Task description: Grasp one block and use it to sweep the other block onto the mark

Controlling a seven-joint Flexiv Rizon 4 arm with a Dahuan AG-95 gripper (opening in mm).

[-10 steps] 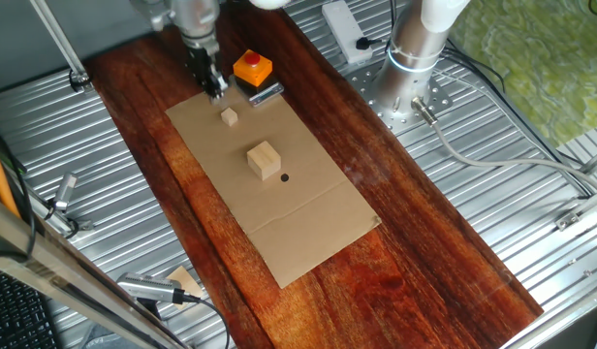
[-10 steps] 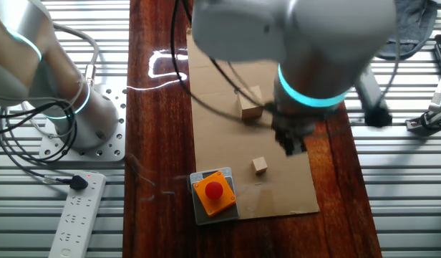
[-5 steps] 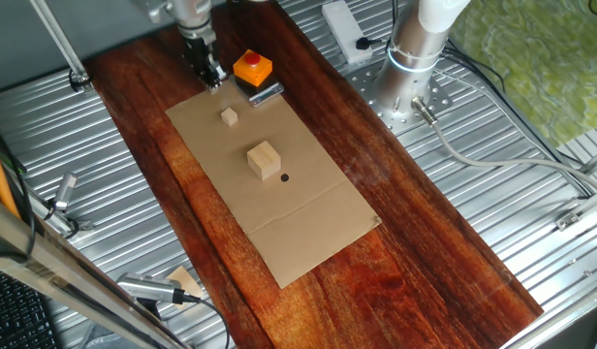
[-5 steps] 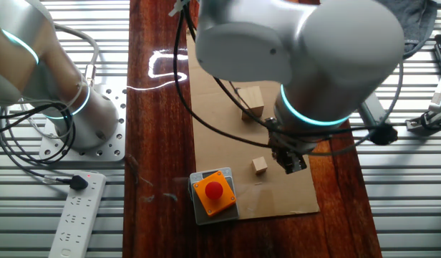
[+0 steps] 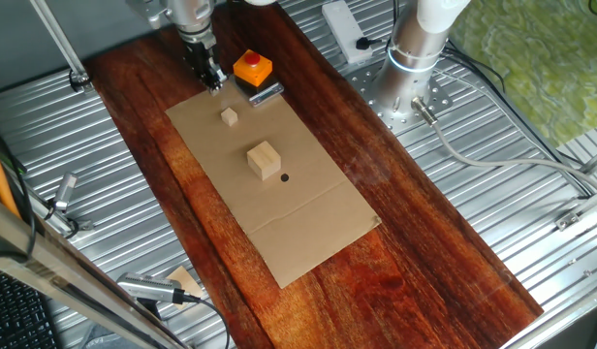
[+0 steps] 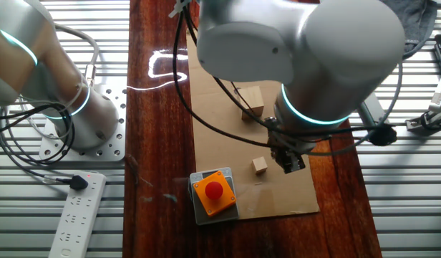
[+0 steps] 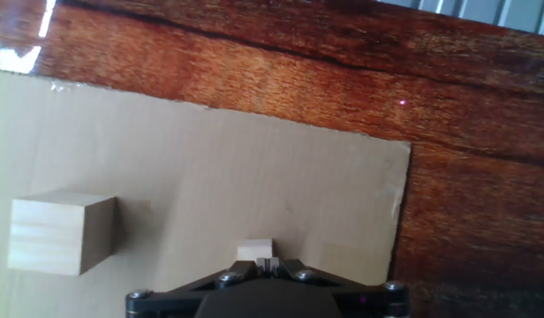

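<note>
The small pale cube (image 5: 229,117) lies on the brown cardboard (image 5: 308,228), with the larger tan block (image 5: 264,160) a little nearer and the black dot mark (image 5: 284,177) just beside that block. My gripper (image 5: 210,79) hangs over the cardboard's far edge, beyond the small cube, with its fingers together and nothing between them. In the hand view the small cube (image 7: 254,250) shows just past my fingertips (image 7: 269,263), and the larger block (image 7: 60,231) sits at the left. The other fixed view shows the cube (image 6: 260,165), the block (image 6: 252,100) and my gripper (image 6: 291,163); the mark is hidden there.
An orange box with a red button (image 5: 252,68) stands at the cardboard's far corner, on a metal plate; it also shows in the other fixed view (image 6: 213,191). The robot base (image 5: 415,58) stands at the right. Dark wooden table (image 5: 424,242) surrounds the cardboard.
My gripper has moved away from the small cube towards the far edge of the cardboard and stopped there. Both blocks have stayed put.
</note>
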